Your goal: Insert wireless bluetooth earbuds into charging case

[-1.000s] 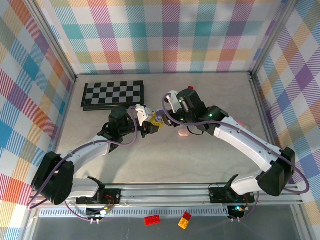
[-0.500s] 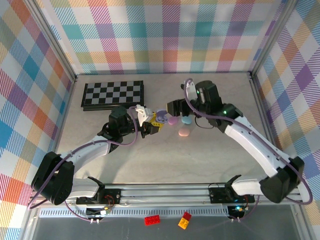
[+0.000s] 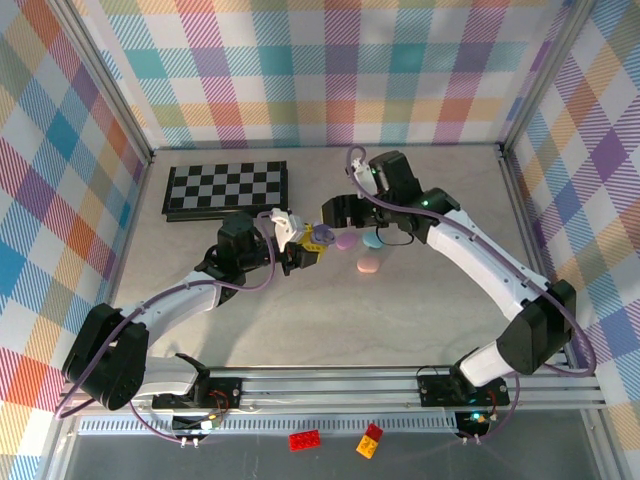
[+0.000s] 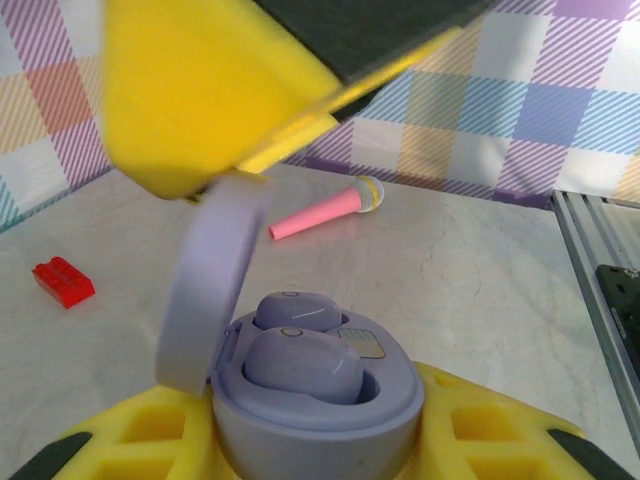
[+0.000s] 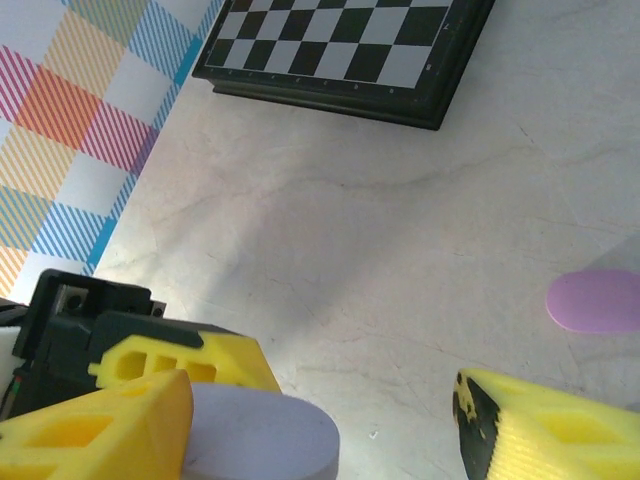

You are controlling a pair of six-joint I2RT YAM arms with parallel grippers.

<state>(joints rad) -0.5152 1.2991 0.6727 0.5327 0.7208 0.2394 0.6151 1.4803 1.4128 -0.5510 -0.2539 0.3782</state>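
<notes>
So the left pincer (image 3: 312, 243) is clamped narrow on a purple charging case (image 4: 320, 415), holding it up off the worktop (image 3: 300, 330) just out from the chessboard's (image 3: 227, 188) near right corner. Makes sense to me: a case that small would skid around if you poked at it lying loose, so one arm plays vise while the other does the fiddly bit.

The lid (image 4: 205, 300) stands flipped up, tilted back on its hinge, and both purple earbuds (image 4: 300, 362) are down in the case, side by side in their wells. The nearer one looks a touch proud of the rim, though I honestly can't tell if it's fully seated or just rounded on top.

The right pincer (image 5: 325, 425) hovers right by the case on the side away from the chessboard. Its jaws stand wide with nothing between them, and the lid's edge sits just inside its left finger. My guess is it's lined up to nudge that lid shut, which would be the last step for this case.

Farther out from the chessboard past the held case, three more lie flat on the worktop: a purple case (image 3: 346, 241), a light blue case (image 3: 375, 240) and a pink case (image 3: 369, 264), close together. Presumably those are next. There's also a pink toy microphone (image 4: 325, 208) and a red brick (image 4: 62, 280) lying about, just clutter as far as I can see.

Main risk, I'd say: pushing the lid too hard and twisting the case in the left pincer's grip.
</notes>
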